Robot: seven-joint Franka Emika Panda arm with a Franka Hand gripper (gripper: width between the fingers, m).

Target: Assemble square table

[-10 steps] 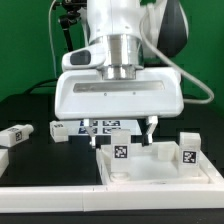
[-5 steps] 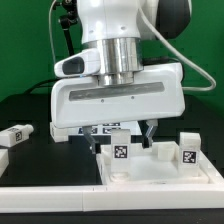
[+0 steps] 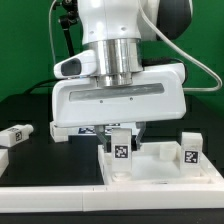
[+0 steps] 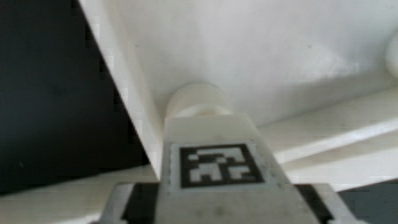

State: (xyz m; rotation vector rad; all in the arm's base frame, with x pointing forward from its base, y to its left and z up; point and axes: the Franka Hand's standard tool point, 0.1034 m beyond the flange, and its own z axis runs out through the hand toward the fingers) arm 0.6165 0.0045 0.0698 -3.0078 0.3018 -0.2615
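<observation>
The square table panel (image 3: 160, 172) lies white and rimmed at the front of the exterior view's right. A short white leg post (image 3: 121, 148) with a tag stands upright on its near left corner. My gripper (image 3: 122, 133) is above that post, with a finger on each side of it, closing on it. In the wrist view the tagged post (image 4: 217, 150) runs between my fingers (image 4: 135, 203), my gripper (image 4: 217, 208) is closing on it, and the panel (image 4: 267, 50) lies beyond. A second leg post (image 3: 190, 150) stands at the panel's right corner.
Another leg post (image 3: 16, 133) lies on the black table at the exterior view's left. The marker board (image 3: 88, 129) lies behind the panel, mostly hidden by my hand. A long white border bar (image 3: 50, 198) runs along the front.
My hand has come down over the upright leg post, and the fingers are closing in from either side to grip it. The post and panel have shifted slightly to the right.
</observation>
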